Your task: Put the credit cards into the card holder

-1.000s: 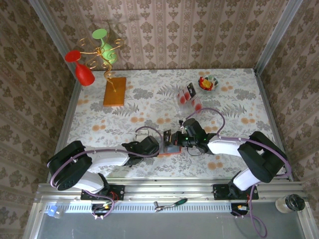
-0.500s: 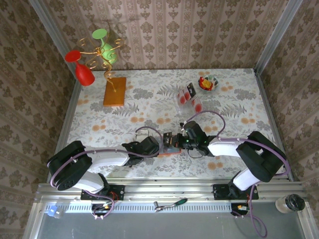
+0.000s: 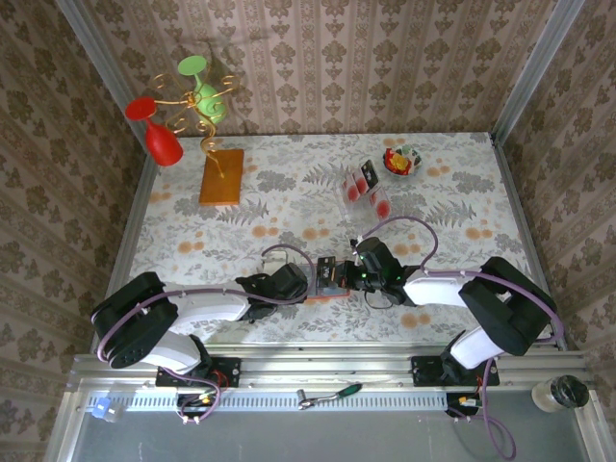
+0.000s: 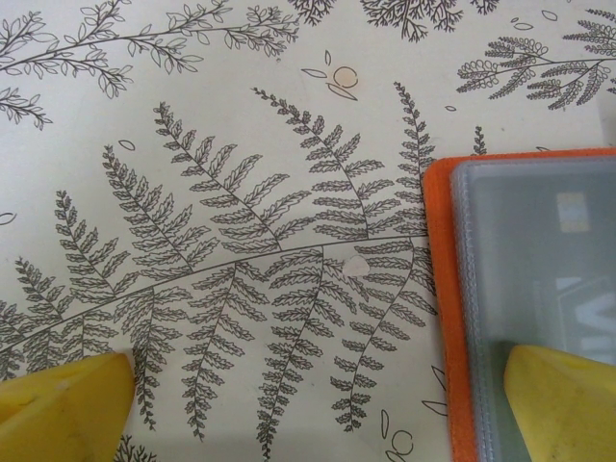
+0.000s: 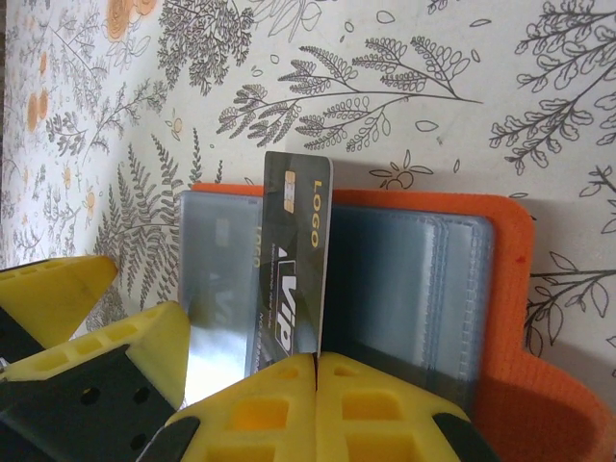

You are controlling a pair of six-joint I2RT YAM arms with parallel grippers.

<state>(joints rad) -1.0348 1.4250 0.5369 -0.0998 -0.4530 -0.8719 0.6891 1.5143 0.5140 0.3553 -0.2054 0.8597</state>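
A table (image 3: 452, 197) with a pale cloth printed in grey ferns and orange blossoms stands in a booth of brown damask wallpaper (image 3: 385, 67). At its far left lies an orange-brown board (image 3: 221, 178) with a gold wire stand bearing a red glass (image 3: 154, 132) and a green glass (image 3: 203, 89). Far right of centre a clear tray (image 3: 346, 197) holds credit cards (image 3: 366, 179) with red round marks, just beside a small bowl (image 3: 400, 162) of wrapped sweets.

The card holder (image 5: 500, 289) lies open and flat near the front edge of the table, between the two arms, grey-blue inside facing up.

Both arms stretch low over the table and bend inward toward each other. The left end effector (image 4: 313, 414) is spread wide open and holds nothing: one yellow fingertip is over the bare cloth, the other over the holder's clear inner pocket. The right end effector (image 5: 316, 364) is closed, pinching a black credit card (image 5: 294, 260) by one end. The card is held tilted over the middle of the holder; whether it sits in a pocket I cannot tell.
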